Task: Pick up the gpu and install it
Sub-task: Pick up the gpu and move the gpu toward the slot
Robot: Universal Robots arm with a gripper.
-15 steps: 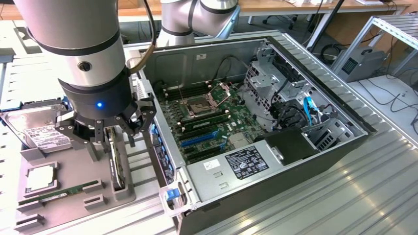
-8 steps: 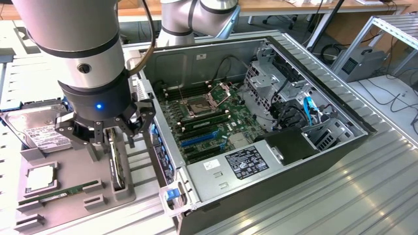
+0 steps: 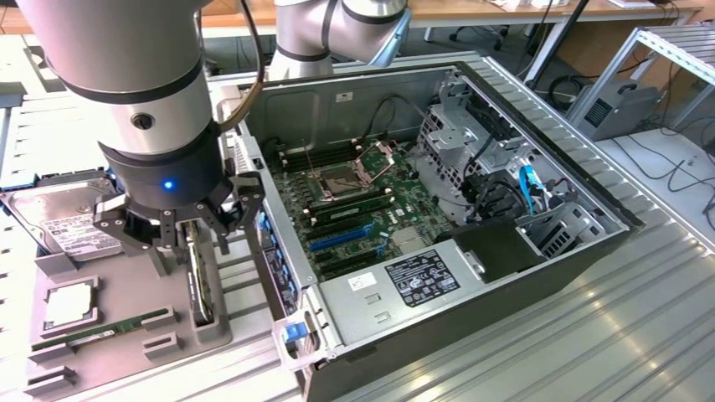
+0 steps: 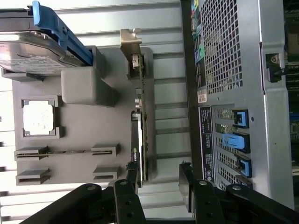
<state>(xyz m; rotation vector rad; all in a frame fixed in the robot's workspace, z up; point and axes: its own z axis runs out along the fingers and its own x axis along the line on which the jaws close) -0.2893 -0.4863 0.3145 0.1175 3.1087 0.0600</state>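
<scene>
Beside the open case, the tray is carrying the gpu, standing on edge along the tray's case-side edge. The jaws are partly open, straddling it and gripping nothing. It is looking stiff, light and fragile, so pinching the flat faces mid-length seems safest. It is showing a slim black face with a pale bracket at one end.

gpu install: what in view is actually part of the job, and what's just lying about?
Job:
- gpu, on edge in the grey tray
- gripper, open, above the gpu
- open computer case, blue slots on its motherboard

Lying about, in the same tray:
- hard drive
- processor
- memory stick
</scene>
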